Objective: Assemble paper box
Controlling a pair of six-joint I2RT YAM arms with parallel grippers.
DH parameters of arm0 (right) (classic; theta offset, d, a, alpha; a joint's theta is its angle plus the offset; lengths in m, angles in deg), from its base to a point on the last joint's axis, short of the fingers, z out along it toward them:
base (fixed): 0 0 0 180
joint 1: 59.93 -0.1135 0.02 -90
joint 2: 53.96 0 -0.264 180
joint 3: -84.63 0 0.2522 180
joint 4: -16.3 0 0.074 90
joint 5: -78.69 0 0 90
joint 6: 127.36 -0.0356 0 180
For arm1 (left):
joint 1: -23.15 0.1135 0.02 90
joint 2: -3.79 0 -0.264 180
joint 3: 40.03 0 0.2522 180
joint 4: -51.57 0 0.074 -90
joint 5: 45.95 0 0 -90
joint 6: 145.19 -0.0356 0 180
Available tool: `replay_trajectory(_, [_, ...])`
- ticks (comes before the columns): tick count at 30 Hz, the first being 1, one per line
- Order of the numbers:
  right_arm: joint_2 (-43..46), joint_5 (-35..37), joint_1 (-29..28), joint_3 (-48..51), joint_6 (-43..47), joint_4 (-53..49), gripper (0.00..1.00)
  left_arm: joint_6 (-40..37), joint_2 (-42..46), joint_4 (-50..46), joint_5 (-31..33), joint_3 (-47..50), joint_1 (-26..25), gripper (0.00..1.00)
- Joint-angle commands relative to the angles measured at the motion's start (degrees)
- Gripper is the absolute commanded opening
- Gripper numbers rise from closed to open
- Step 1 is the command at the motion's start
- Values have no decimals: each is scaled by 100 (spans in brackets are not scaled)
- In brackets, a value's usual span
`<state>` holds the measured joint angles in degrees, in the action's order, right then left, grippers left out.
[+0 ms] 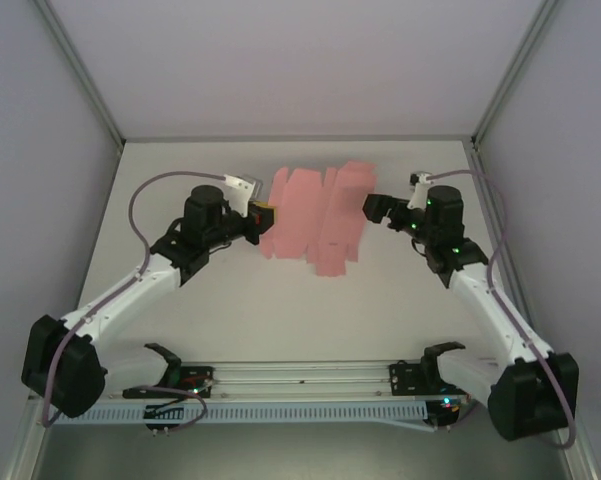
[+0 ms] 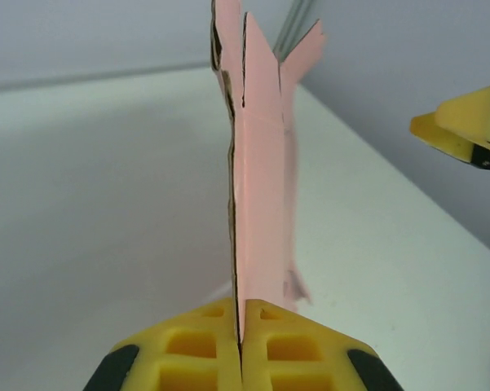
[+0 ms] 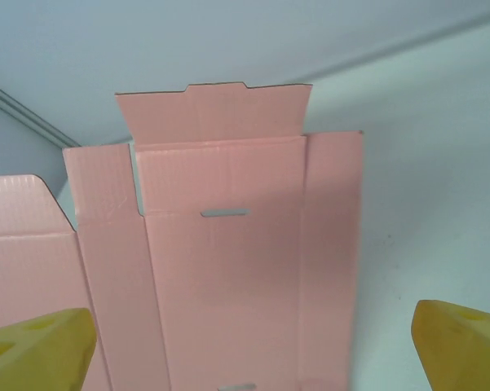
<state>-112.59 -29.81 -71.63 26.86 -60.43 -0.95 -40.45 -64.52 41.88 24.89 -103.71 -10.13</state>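
Pinching sheet edge: your left claw (image 2: pixel 239 352) was clenched on paper box (image 1: pixel 315 215), card running edge-on straight ahead from between its pads (image 2: pixel 192 358), flat die-cut, flaps unfolded. Your right claw (image 3: pixel 253 319) was released, fingers (image 3: pixel 45 346) spread wide, sheet's opposite edge ahead of and between them, not gripped. You had sheet spanning gap between both claws, over table (image 1: pixel 280 320).

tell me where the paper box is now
Top view: the paper box, an unfolded sheet, is at the table's far middle, its left edge clamped in the left pincer, the open right pincer facing its right edge.
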Motion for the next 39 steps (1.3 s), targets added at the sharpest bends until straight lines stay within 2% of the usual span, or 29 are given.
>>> replay_trajectory(1, [289,-890,261,485,429,223,100,-386,355,383,-577,-202,-38,0])
replay_trajectory(4, [355,-1771,622,753,271,655,100,-416,491,260,-827,-408,-35,0])
replay_trajectory(7, [295,-2173,843,960,171,1104,99,-330,677,268,-1110,-493,-38,0])
replay_trajectory(11, [108,-3046,1174,1044,99,1818,92,-51,987,330,-1169,-464,-31,0])
replay_trajectory(16, [225,-3222,1247,1040,405,1901,91,158,1277,322,-1196,-462,-32,0])
replay_trajectory(19, [247,-3489,1250,1061,346,2146,84,270,1381,331,-1210,-427,-34,0])
replay_trajectory(21, [237,-3724,1255,1083,192,2432,76,317,1422,349,-1223,-410,-35,0])
replay_trajectory(24, [263,-3730,1257,1054,134,2426,55,379,1456,336,-1008,-388,-32,0])
replay_trajectory(30, [427,-3460,1259,1094,336,1988,32,342,1490,182,-297,-261,-24,0])
replay_trajectory(32, [472,-3372,1259,1066,461,1810,13,387,1454,60,-85,-233,-18,0])
replay_trajectory(36, [454,-3277,1264,992,558,1532,0,401,1400,55,131,-87,-2,0])
replay_trajectory(39, [431,-3263,1245,937,628,1309,0,482,1323,54,264,22,30,0])
